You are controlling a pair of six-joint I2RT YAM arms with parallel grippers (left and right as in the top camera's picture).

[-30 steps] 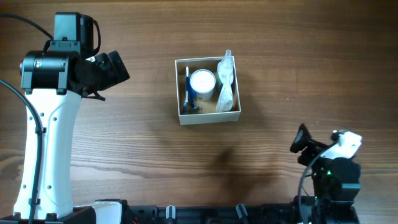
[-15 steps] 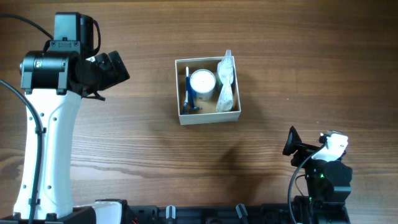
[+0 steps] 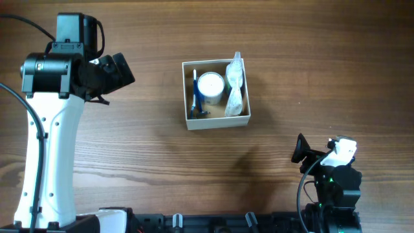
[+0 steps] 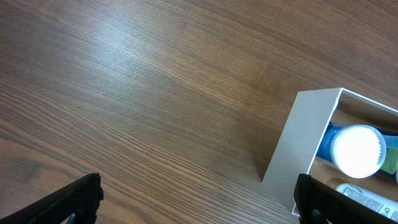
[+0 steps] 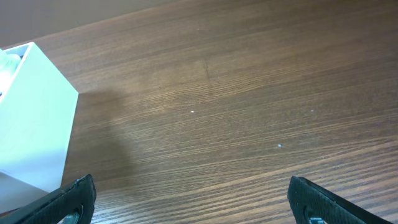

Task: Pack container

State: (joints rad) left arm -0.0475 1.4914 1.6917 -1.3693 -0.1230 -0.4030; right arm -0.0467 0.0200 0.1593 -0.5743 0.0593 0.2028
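The container (image 3: 217, 123) is a square cardboard box with white walls in the middle of the table. It holds a small round white jar (image 3: 211, 85), a blue-handled item (image 3: 196, 94) and clear packets (image 3: 235, 84). My left gripper (image 3: 119, 71) is open and empty, well to the left of the box. In the left wrist view (image 4: 199, 210) the box wall (image 4: 305, 143) and the jar lid (image 4: 356, 151) show at the right. My right gripper (image 3: 301, 150) is open and empty near the front right. In the right wrist view (image 5: 198, 204) the box wall (image 5: 31, 118) is at the left.
The wooden table (image 3: 310, 52) carries nothing else that I can see. The left arm's white body (image 3: 48, 149) stands along the left side. The right arm's base (image 3: 336, 188) sits at the front edge.
My right arm has drawn back a little to the left and toward the front edge. The left arm and the box have not moved.
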